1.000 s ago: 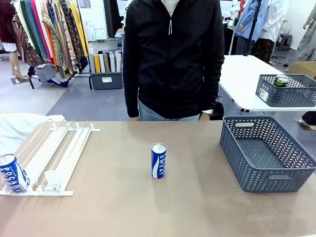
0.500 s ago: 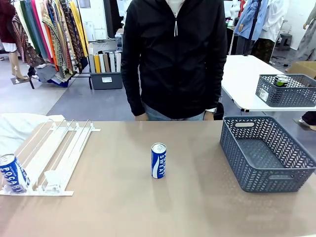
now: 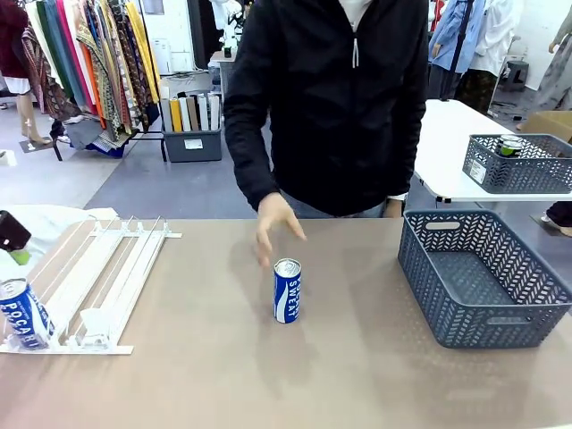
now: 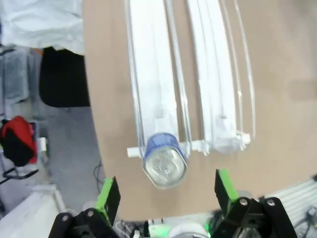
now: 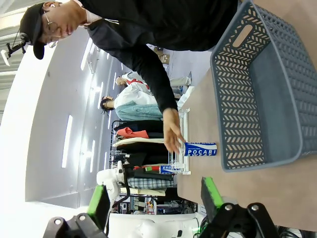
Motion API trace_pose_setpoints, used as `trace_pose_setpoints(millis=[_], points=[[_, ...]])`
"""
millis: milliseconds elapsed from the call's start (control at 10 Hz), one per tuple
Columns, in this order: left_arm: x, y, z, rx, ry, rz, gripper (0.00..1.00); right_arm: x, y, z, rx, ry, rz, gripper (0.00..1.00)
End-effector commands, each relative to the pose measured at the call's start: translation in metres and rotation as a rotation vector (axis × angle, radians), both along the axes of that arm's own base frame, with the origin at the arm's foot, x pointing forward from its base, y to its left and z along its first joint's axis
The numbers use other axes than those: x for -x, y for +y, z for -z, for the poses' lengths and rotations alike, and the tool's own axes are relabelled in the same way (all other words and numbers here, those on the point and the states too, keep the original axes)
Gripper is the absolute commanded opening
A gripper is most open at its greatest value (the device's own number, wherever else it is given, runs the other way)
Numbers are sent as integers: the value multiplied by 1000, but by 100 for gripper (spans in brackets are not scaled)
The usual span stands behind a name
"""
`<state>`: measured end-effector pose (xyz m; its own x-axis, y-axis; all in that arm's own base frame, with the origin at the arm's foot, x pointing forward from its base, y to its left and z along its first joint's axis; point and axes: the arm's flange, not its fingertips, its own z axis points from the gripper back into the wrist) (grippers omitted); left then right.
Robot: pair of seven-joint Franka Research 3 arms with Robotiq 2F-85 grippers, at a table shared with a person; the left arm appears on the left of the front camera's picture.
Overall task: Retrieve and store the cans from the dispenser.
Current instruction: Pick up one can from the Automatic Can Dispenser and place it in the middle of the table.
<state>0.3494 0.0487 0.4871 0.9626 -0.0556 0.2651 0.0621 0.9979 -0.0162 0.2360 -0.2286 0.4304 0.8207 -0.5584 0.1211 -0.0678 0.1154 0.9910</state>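
A blue-and-white can (image 3: 287,290) stands upright mid-table, and a person's hand (image 3: 273,230) reaches down just behind it. A second blue-and-white can (image 3: 22,313) lies at the low end of the white dispenser (image 3: 107,277). My left gripper (image 4: 166,196) hangs open above that can (image 4: 165,161), whose silver top faces the camera at the lane's end stop. Part of that gripper (image 3: 11,234) shows at the left edge of the front view. My right gripper (image 5: 154,201) is open with nothing in it, held away from the table, looking at the basket and the middle can (image 5: 200,149).
A dark grey perforated basket (image 3: 483,277) with nothing in it sits on the table's right side. The dispenser's second lane (image 4: 218,74) holds nothing. A smaller grey basket (image 3: 518,165) stands on a white table behind. White cloth (image 3: 36,228) lies at the far left.
The person has leaned over the table and brought a hand down towards the middle can. My left gripper has come into the front view at the left edge. Neither can has moved.
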Motion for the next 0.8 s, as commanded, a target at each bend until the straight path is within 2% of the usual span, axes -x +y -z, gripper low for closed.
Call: trace_pose_setpoints(millis=[0,300,700], points=[[8,-2,37,-57,-14,-87,100,3,-1,0,22,-15,-15,100],[1,-8,75,-46,107,-59,100,3,-1,0,22,-15,-15,100],[2,-8,92,-28,189,-49,100,3,-1,0,22,-15,-15,100]])
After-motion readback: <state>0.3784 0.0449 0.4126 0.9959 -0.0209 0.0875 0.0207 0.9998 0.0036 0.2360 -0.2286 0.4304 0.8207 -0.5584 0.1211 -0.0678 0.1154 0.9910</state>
